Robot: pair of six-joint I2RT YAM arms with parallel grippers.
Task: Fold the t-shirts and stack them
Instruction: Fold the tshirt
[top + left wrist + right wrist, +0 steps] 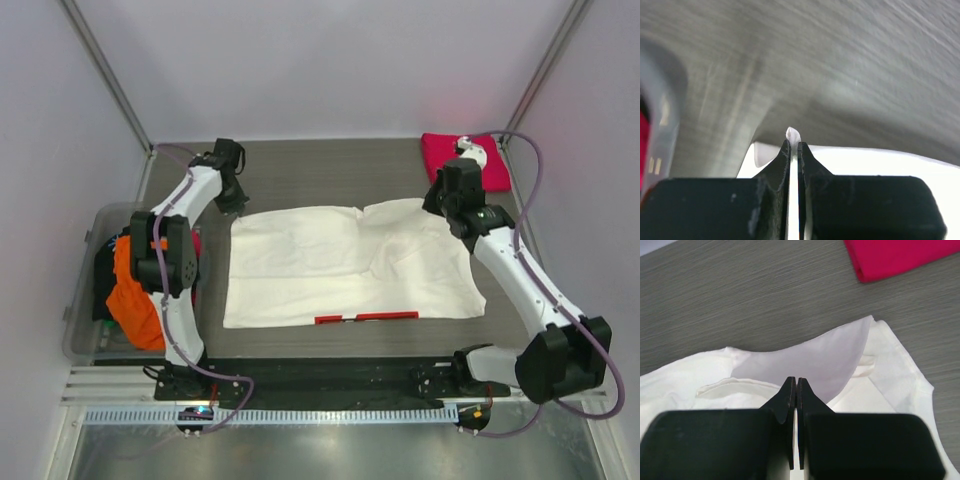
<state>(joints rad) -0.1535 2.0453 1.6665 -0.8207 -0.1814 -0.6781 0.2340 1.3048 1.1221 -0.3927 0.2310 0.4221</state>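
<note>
Top external view: a white cotton t-shirt (350, 265) lies spread flat across the middle of the dark grey desk (330, 165), with a thin red strip (365, 317) showing along its near hem. The left arm (175, 250) reaches to the shirt's far-left corner and the right arm (520, 280) to its far-right corner. A folded pink-red t-shirt (450, 155) sits in the far-right corner of the desk, just beyond the right wrist. An orange t-shirt (135, 295) is bunched in the clear plastic bin (80, 300) off the left side. Left wrist view, blurred: the left jaws are pinched tight on a small nub of the white shirt (792, 134), with bare desk ahead. Right wrist view: the right jaws are closed on nothing, well above the white shirt's far edge (815, 360) where a layer curls over, and the pink-red shirt (900, 257) is near but apart. The step in hand looks like a fold toward the near hem, so both corners should lift level and travel together for the edge to land square. Open desk lies beyond the shirt's far edge, while the bin and the folded shirt crowd the sides.
</note>
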